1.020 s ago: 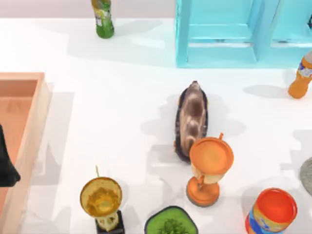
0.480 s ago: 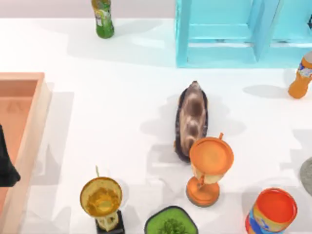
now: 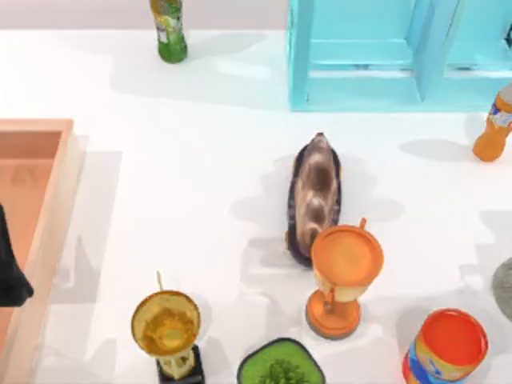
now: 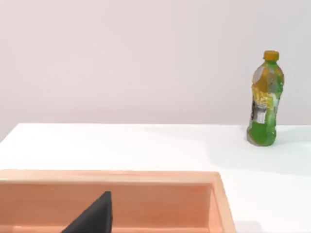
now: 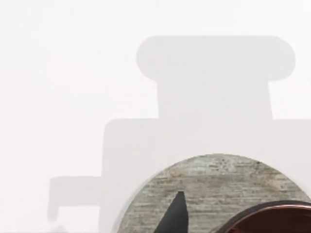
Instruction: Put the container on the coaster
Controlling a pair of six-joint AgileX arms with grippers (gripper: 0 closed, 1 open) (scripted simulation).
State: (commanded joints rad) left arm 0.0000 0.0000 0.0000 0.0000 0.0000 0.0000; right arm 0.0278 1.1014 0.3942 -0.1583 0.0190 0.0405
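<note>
**Cup Poised at Coaster on the Table's Right Edge**

At the top view's left, the left claw (image 3: 11,272) is parked over one wooden tray (image 3: 48,208); its grip cannot be told. The left wrist view adds the tray's inner wall and a side-on look at the green bottle (image 4: 264,99). Across the white table (image 3: 184,160) stand two bottles, green and orange (image 3: 492,124), two trophies, gold (image 3: 166,326) and orange (image 3: 344,276), one brown oblong object (image 3: 314,196), one green-filled bowl (image 3: 280,366), one orange-topped can (image 3: 446,348) and a cyan shelf (image 3: 360,56). At the right edge lies one grey coaster (image 3: 504,284). The right wrist view shows the container (image 5: 272,218), its maroon rim overlapping the coaster beside the right claw (image 5: 176,216); whether that claw grips it cannot be told.
</note>
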